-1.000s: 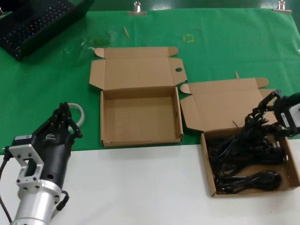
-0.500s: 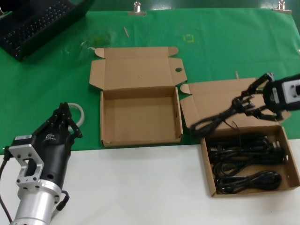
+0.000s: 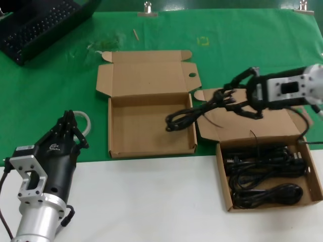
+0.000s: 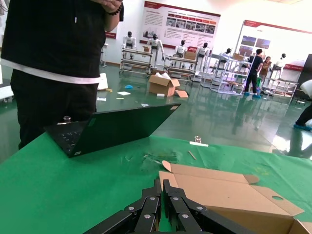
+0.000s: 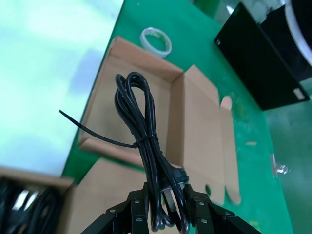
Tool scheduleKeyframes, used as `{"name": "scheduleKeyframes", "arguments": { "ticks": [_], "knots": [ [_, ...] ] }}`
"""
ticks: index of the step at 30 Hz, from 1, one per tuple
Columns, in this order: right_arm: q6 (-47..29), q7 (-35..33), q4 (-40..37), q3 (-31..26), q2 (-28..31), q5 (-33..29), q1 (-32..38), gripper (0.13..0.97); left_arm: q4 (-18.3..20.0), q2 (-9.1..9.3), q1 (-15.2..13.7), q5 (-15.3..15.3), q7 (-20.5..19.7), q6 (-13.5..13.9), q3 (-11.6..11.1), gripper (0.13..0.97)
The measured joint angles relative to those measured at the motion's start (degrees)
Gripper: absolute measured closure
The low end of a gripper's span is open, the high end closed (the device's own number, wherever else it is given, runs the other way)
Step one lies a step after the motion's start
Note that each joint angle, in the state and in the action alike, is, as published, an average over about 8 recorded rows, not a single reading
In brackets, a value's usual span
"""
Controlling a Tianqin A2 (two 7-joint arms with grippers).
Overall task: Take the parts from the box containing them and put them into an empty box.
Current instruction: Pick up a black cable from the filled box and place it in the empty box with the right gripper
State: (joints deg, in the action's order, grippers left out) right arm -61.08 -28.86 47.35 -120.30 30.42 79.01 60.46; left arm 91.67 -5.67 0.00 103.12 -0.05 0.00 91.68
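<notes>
The surface [image 3: 151, 201] was white at the near edge and covered by a green mat [image 3: 45, 91] farther back. A black laptop [image 3: 40, 22] sat at the far left corner of the mat, and a person in dark clothes [image 4: 53, 58] stood behind it.

Two open cardboard boxes lay on the surface. The empty box [image 3: 151, 126] sat on the mat near the middle, its flat lid folded back. The full box [image 3: 270, 174] lay to its right, across the mat's near edge, with its lid tilted back and several black cords [image 3: 267, 179] inside.

The right end effector [image 3: 241, 100] hung above the full box's lid, its fingers closed on one cord bundle [image 3: 194, 112] at the plug end. The bundle was off the surface; it reached leftward, its looped end hanging over the right wall of the empty box. A thin tie stuck out from the bundle's middle.

The left end effector [image 3: 70, 125] hung still above the surface at the near left, its fingers together and holding nothing, just beside a white ring [image 3: 87, 122] on the mat.
</notes>
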Motion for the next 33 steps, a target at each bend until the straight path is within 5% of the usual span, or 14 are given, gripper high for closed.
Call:
{"name": "scheduleKeyframes", "arguments": {
  "ticks": [14, 33],
  "knots": [
    [6.45, -2.43, -2.64, -1.05, -7.56, 0.63, -1.52, 0.813, 0.0, 0.0, 0.0, -0.02, 0.02, 0.0, 0.0, 0.941],
    [12.0, -11.38, -17.73, -1.81, -17.42, 1.35, 1.38, 0.813, 0.0, 0.0, 0.0, -0.01, 0.02, 0.0, 0.0, 0.941]
  ]
}}
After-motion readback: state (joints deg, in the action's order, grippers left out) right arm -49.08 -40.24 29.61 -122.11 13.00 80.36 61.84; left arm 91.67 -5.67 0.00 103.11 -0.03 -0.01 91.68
